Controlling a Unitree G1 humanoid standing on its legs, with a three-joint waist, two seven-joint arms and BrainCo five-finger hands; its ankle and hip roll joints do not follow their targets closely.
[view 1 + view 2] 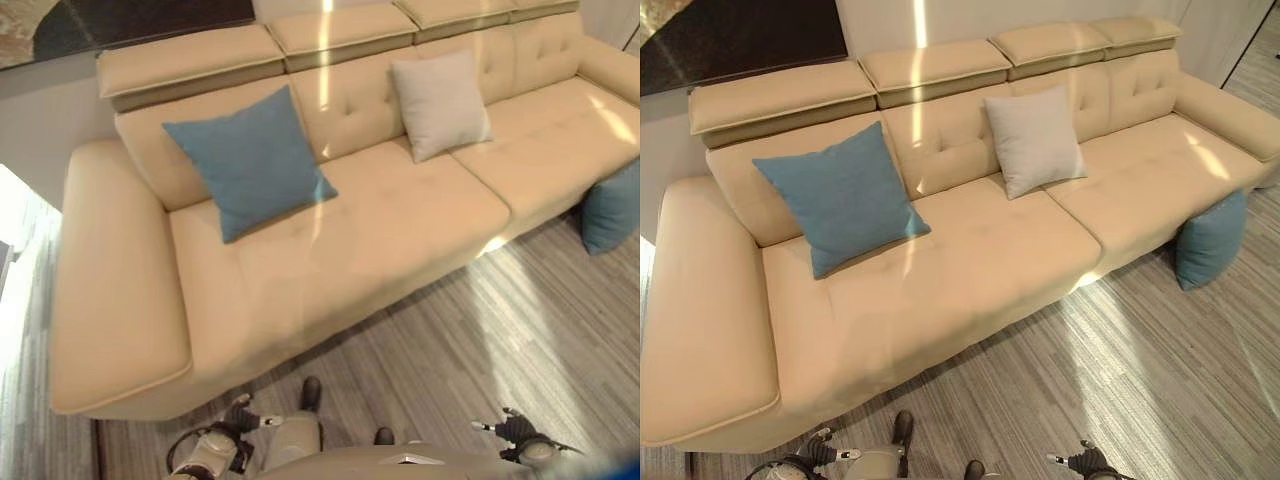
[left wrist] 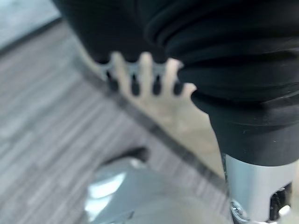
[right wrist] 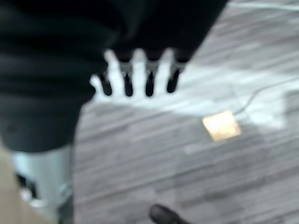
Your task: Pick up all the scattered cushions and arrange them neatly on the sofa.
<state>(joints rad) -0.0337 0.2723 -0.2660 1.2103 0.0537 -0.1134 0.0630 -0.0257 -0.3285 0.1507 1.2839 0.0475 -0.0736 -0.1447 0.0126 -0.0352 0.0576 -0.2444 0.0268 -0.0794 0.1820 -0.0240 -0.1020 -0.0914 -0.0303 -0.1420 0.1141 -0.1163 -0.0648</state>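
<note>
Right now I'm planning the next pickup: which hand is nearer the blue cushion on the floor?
Right. The right hand hangs low on the robot's right, the side where the floor cushion leans against the sofa. The left hand hangs farther away, on the left.

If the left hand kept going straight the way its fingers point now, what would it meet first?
Judging from its wrist view, the left hand has straight, empty fingers aimed at the beige sofa base where it meets the floor. The sofa front likely comes first, though depth is unclear.
</note>
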